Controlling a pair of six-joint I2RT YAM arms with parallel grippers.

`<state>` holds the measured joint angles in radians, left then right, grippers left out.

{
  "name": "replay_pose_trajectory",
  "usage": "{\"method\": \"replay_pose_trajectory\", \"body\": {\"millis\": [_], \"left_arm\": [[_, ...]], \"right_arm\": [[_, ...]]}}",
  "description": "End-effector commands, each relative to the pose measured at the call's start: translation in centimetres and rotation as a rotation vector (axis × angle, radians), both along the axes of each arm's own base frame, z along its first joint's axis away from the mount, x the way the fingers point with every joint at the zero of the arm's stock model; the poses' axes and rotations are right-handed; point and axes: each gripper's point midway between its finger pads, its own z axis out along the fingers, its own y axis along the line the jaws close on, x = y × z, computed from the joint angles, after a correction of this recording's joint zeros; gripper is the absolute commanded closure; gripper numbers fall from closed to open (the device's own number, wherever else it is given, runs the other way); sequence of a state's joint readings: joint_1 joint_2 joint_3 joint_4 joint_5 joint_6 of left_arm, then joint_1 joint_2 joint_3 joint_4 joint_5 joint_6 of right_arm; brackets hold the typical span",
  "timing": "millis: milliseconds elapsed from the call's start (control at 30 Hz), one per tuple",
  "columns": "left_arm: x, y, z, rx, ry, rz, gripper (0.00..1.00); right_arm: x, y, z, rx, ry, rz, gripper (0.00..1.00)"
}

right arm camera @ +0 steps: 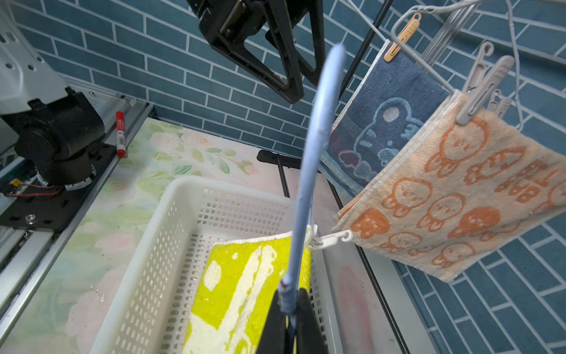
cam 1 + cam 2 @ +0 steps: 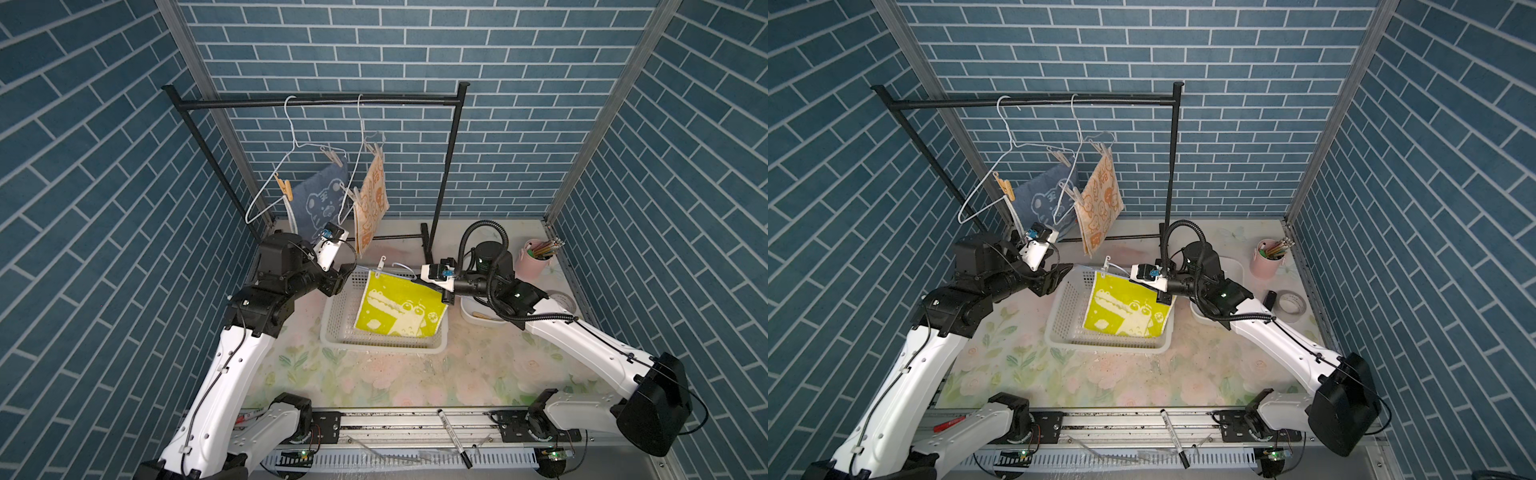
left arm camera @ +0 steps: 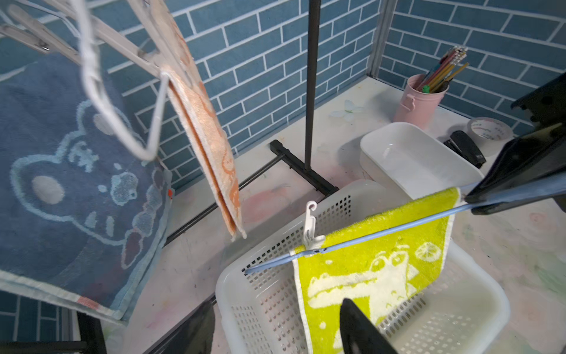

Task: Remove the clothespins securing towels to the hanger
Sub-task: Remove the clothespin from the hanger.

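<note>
Right wrist view: the right claw point(image 1: 288, 298) is clenched on a blue hanger point(image 1: 309, 171), holding it over the basket point(image 1: 180, 187) in the middle of the bench point(image 2: 374, 382). The yellow towel point(image 1: 245, 275) hangs from it, pinned near the hanger's free end by one white clothespin point(image 1: 332, 237). The left claw point(image 2: 1063, 277) is released and empty, just beside the basket's rim.

My judgement of the best move: hold the hanger steady, close the left claw squarely on the pin's tail, squeeze, and draw it off along its prongs.

Along the back edge, the blue towel point(image 2: 320, 199) and the orange towel point(image 2: 372, 195) hang on the rack point(image 2: 316, 101), held by the other clothespins point(image 2: 334, 157).
</note>
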<state>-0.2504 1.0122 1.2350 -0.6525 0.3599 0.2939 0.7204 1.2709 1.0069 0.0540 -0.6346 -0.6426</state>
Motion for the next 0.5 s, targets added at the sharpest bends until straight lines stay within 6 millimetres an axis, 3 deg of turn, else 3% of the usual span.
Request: {"method": "replay_pose_trajectory", "body": {"millis": [0, 233, 467], "left_arm": [[-0.6, -0.8, -0.5, 0.023, 0.028, -0.096, 0.34], [-1.9, -3.1, -0.6, 0.114, 0.017, -0.361, 0.34], [-1.7, -3.2, -2.9, 0.255, 0.038, -0.492, 0.39]], "right_arm": [[-0.2, -0.4, 0.8, -0.033, -0.256, 0.012, 1.00], [-1.7, -0.5, -1.1, -0.116, -0.431, 0.033, 1.00], [-3.4, -0.7, -3.1, -0.201, -0.535, 0.066, 1.00]]}}
